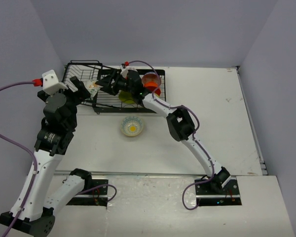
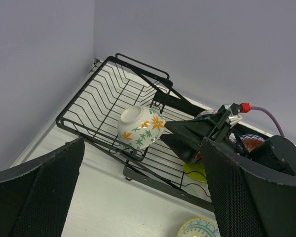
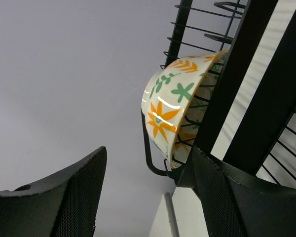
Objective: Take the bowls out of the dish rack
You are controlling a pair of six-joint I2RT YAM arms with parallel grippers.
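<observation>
Floral bowl (image 3: 171, 101) sits just ahead of the right pincer (image 3: 149, 150), jaws apart.

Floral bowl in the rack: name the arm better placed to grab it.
Right: the right gripper, open, is close beside the floral bowl; the left gripper, also open, sits farther back.

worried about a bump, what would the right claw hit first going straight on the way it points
Most likely the cream floral bowl, tipped at the edge of the dish rack, straight ahead of the open right claw; how near is hard to judge.
</observation>
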